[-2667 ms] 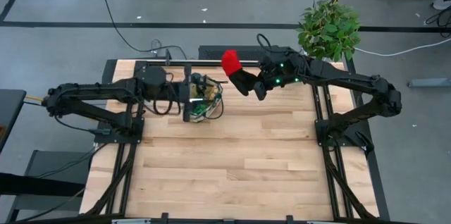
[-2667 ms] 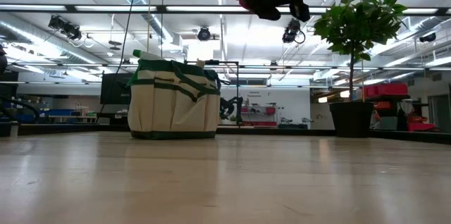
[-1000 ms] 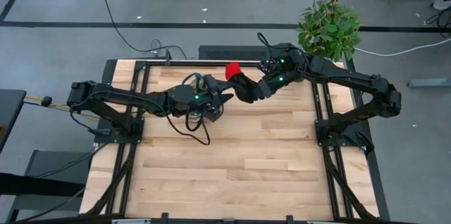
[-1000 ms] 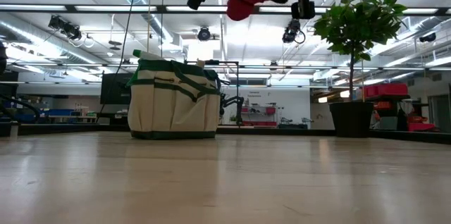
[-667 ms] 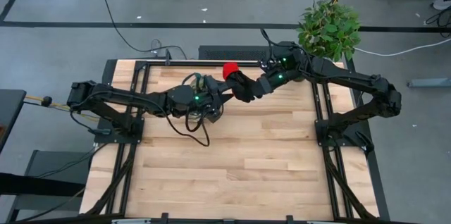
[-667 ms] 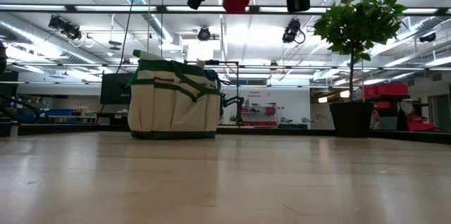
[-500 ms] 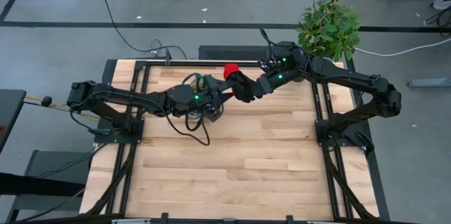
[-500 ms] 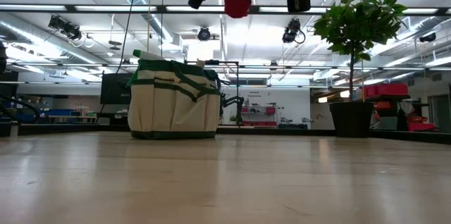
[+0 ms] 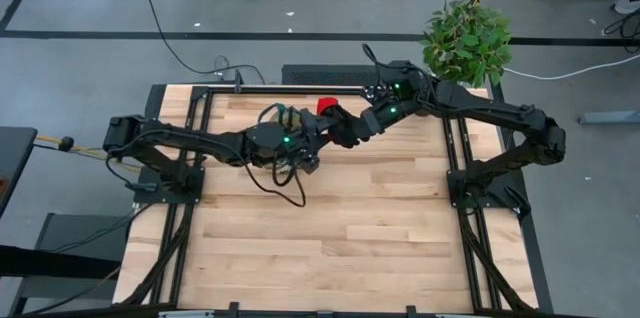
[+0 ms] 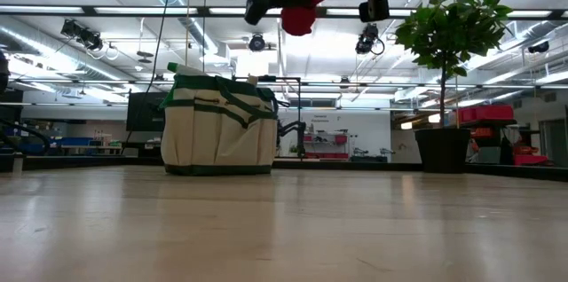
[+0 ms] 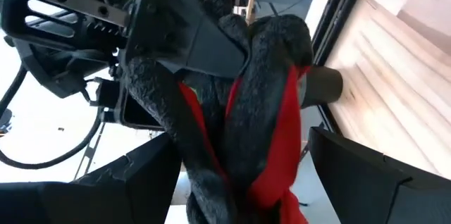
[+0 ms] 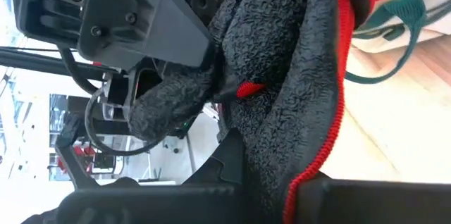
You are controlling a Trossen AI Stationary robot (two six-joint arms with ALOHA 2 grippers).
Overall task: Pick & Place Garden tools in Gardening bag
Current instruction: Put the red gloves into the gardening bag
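The red-and-black glove (image 9: 327, 107) hangs in the air above and just right of the tan gardening bag (image 10: 219, 127), which stands on its base just left of centre toward the table's far side. My right gripper (image 9: 346, 126) is shut on the glove. My left gripper (image 9: 318, 136) is open over the bag's right rim. In the left wrist view its two fingers stand on either side of the glove (image 11: 261, 111). A green spray bottle top (image 10: 177, 68) sticks out of the bag. The other tools are out of view. My right gripper pinches the glove's black knit part (image 12: 282, 132) between its two fingers, coming level from the table's right side. The glove is lifted clear, and its red cuff (image 10: 299, 18) droops below the fingers. Whether my left gripper touches the glove I cannot tell.
A leafy potted plant (image 9: 465, 38) stands at the table's far right corner, its dark pot (image 10: 442, 149) to the right in the low view. Bare wooden table (image 9: 330, 228) stretches toward the near edge.
My left gripper has edged toward the table's right edge, up to the glove, and stays open. My right gripper has kept its hold, and the glove's red cuff has sagged a little lower.
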